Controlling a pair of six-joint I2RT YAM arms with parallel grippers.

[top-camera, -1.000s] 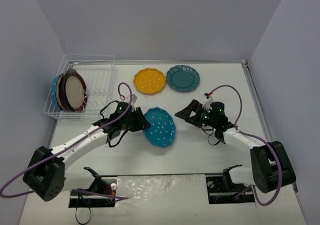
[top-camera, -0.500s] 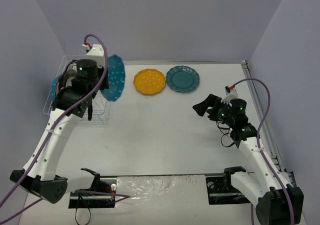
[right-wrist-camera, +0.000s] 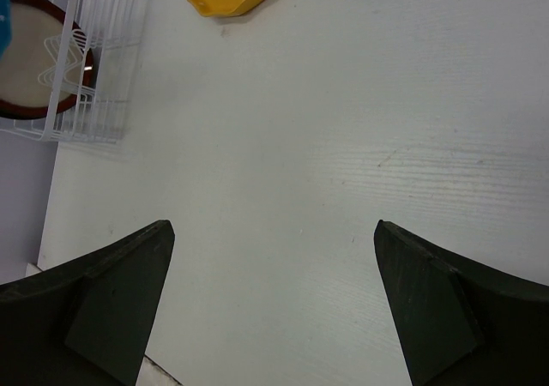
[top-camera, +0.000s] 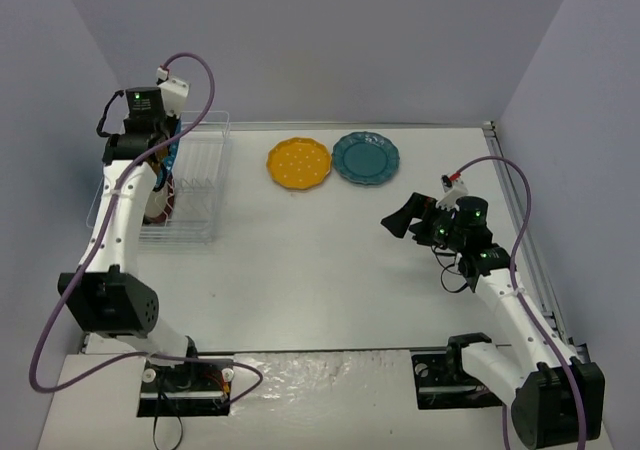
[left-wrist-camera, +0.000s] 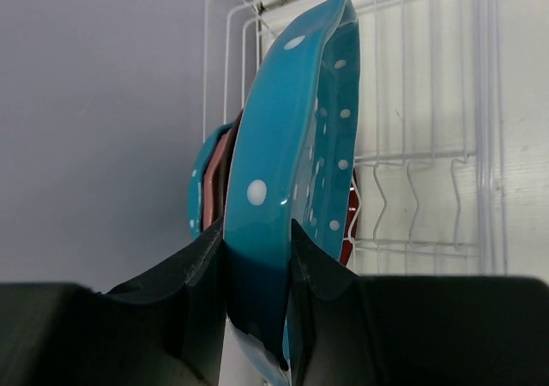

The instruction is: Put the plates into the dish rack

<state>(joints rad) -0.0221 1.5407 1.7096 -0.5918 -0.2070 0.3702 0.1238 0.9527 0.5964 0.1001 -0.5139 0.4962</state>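
The left pincer (left-wrist-camera: 256,242) clamps a blue plate (left-wrist-camera: 283,146) on edge over the dish rack (left-wrist-camera: 429,154). The right pincer (right-wrist-camera: 274,225) gapes, well apart from the rack. The yellow plate (top-camera: 298,162) and teal plate (top-camera: 365,157) lie flat nearby.

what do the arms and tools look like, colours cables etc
The left arm and right arm are white links with black joints, green lights near the wrists and a looping purple cable each. The left tool and right tool have matte black wedge-shaped fingers.

A robot test lab: plain grey walls (top-camera: 300,40) enclose a white table (top-camera: 330,270) carrying cabled robot arms (top-camera: 112,220).
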